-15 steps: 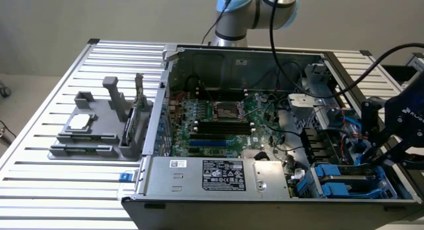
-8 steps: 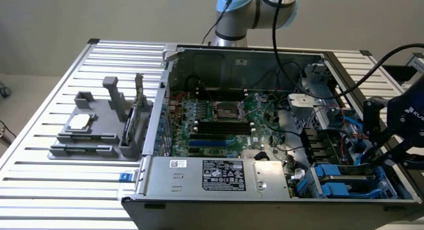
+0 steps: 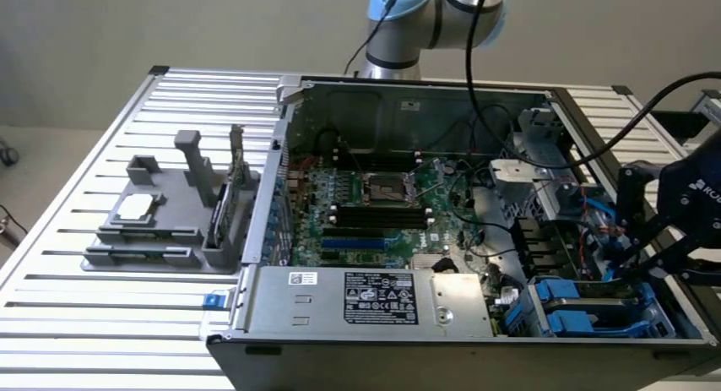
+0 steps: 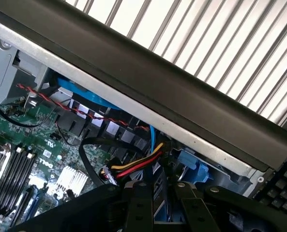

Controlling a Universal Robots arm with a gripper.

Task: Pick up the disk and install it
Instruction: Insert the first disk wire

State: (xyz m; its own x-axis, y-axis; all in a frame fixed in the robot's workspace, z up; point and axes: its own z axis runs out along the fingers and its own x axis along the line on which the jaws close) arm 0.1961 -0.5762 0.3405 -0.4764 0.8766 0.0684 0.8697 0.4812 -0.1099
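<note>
Blue-framed disk (image 3: pixel 592 308) near pincer (image 3: pixel 623 267)

White letters "RO" stand on the black tool (image 3: pixel 623 268).

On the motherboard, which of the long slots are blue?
The blue slots are the ones closest to the labelled power-supply box. The black slots lie between them and the processor socket.

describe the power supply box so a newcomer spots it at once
Find the open grey metal computer case on the slatted silver table. Along the case's edge nearest the camera lies the long grey metal power-supply box. Unlike the green circuit board behind it, it is sheet metal bearing a black sticker.
</note>
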